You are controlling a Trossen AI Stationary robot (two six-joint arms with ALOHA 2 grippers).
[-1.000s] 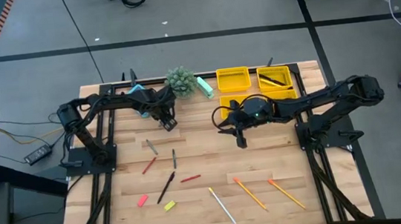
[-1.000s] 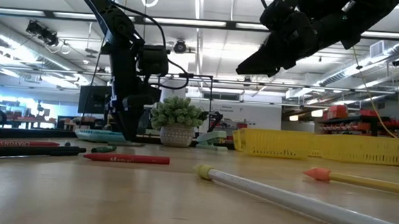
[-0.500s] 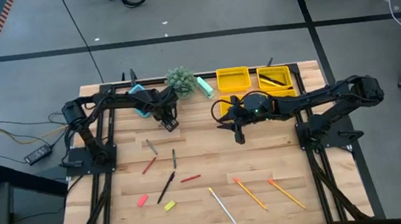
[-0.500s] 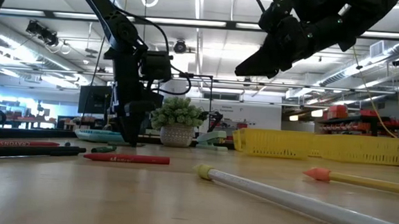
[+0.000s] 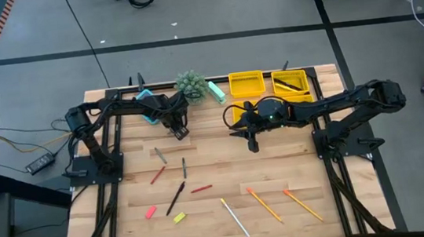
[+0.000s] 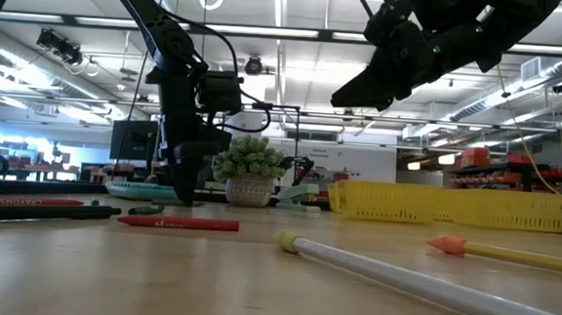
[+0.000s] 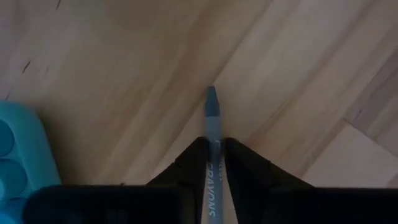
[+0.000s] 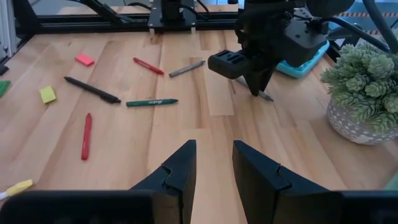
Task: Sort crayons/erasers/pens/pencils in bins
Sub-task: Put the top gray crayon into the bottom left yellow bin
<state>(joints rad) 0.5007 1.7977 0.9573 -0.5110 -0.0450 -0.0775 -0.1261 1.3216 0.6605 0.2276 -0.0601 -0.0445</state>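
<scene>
Left hand [image 7: 213,163] just closed fingers onto grey-blue crayon [image 7: 212,118] lying on table [image 7: 124,68]; grasp made, lift toward bins [image 5: 246,84] likely next. Right hand [image 8: 213,163] hovers nearby, part-open, empty.

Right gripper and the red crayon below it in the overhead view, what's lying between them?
Nothing: between the right gripper and the red crayon, the high view shows only bare table.
</scene>
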